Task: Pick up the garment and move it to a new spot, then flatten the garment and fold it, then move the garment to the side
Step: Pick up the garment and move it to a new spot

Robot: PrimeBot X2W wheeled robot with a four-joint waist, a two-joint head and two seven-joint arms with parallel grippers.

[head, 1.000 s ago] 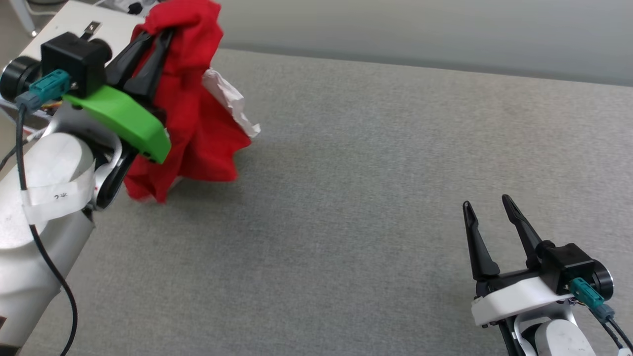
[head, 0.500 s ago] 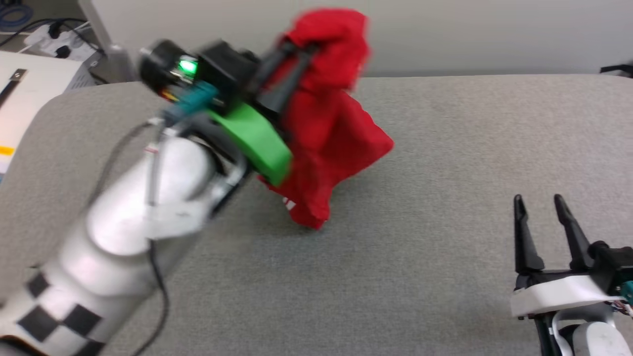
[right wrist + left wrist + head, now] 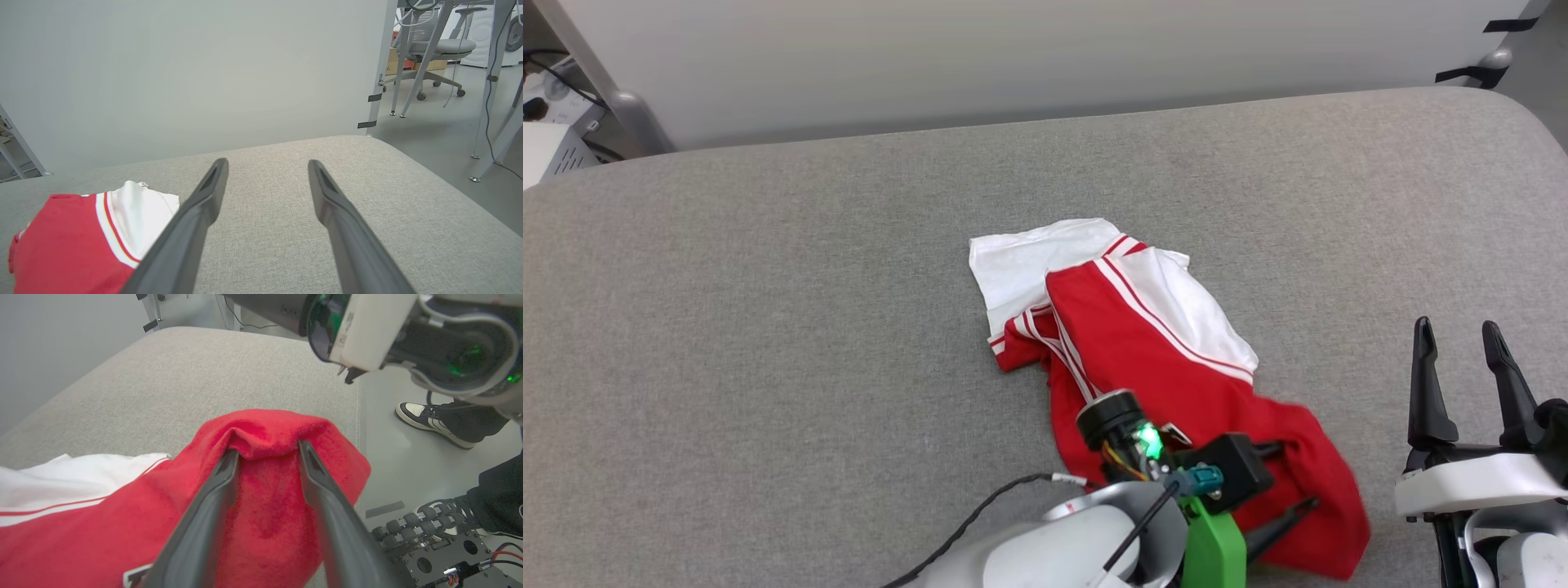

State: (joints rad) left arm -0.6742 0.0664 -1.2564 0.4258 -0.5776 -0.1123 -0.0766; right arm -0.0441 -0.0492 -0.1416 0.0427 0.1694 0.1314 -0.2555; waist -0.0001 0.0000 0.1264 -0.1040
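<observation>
The garment [image 3: 1143, 343], red with white sleeves and striped trim, lies crumpled on the grey table [image 3: 768, 327] right of the middle. My left gripper [image 3: 1286, 483] is low at its near right end, fingers pointing right. In the left wrist view its jaws stand apart, and a hump of the red garment [image 3: 102, 539] is bunched over and between the tips of the left gripper [image 3: 268, 449]. My right gripper [image 3: 1458, 343] stands open and empty at the lower right, just right of the cloth. The right wrist view shows the right gripper [image 3: 267, 163] over bare table, the garment [image 3: 61, 245] to its left.
A pale wall panel backs the table. Its right edge [image 3: 357, 416] drops to the floor, where a person's shoe [image 3: 429, 420] stands. A white unit [image 3: 547, 147] sits beyond the far left corner. An office chair [image 3: 437, 49] and desk legs stand far right.
The head camera has swung right. The garment hung bunched in my shut left gripper; now it lies spread on the table and the left jaws have parted. The right gripper stays open.
</observation>
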